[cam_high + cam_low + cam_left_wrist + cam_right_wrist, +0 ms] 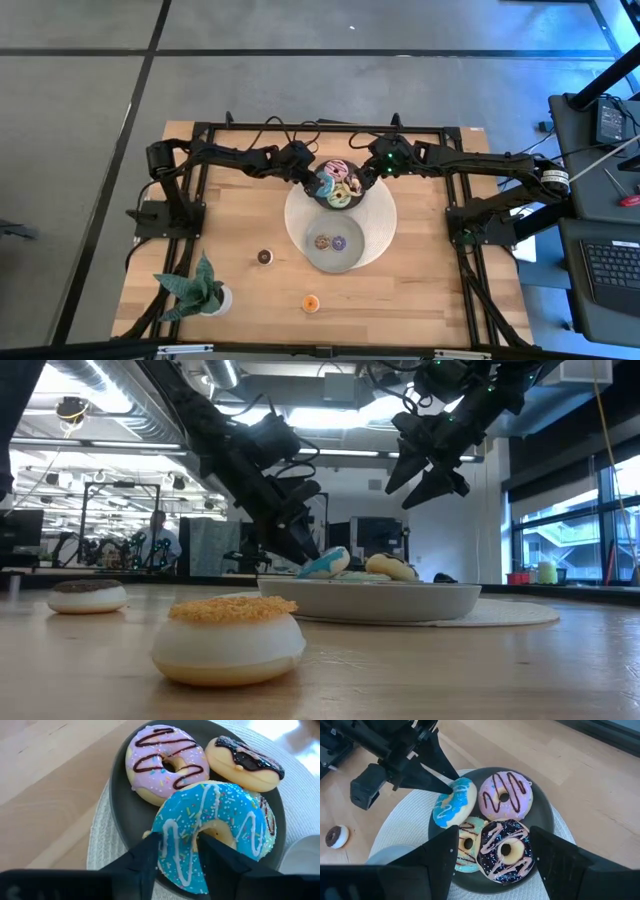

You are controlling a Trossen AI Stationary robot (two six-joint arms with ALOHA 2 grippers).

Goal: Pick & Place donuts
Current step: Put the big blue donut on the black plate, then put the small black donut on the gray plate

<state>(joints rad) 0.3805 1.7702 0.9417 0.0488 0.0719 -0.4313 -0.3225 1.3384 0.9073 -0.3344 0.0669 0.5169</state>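
A dark dish (338, 203) on a white round mat holds the larger donuts: pink (505, 796), sprinkled chocolate (505, 851), green (468, 846) and blue (453, 802). My left gripper (179, 837) reaches in from the table's left and is opening around the blue donut (215, 825). My right gripper (493, 827) hangs open above the dish's right side (430, 470), touching nothing. A light grey dish (335, 262) nearer me carries a brown mini (322, 241) and a purple mini (339, 242). A brown mini (265, 257) and an orange mini (311, 302) sit on the bare wood. My left gripper straddles the blue donut's ring wall on the side nearest it (180, 857), with one finger (220, 862) at the hole and the other (145, 865) outside the rim. The fingers slant down from the table's left. The donut sits tilted, its far edge over the green donut (270, 820).
A green star-shaped potted plant (200, 290) stands at the near left corner. The white mat (385, 225) lies under both dishes. Black frame rails (200, 200) run along the table's left, right and far sides. Bare wood lies near the table's near edge.
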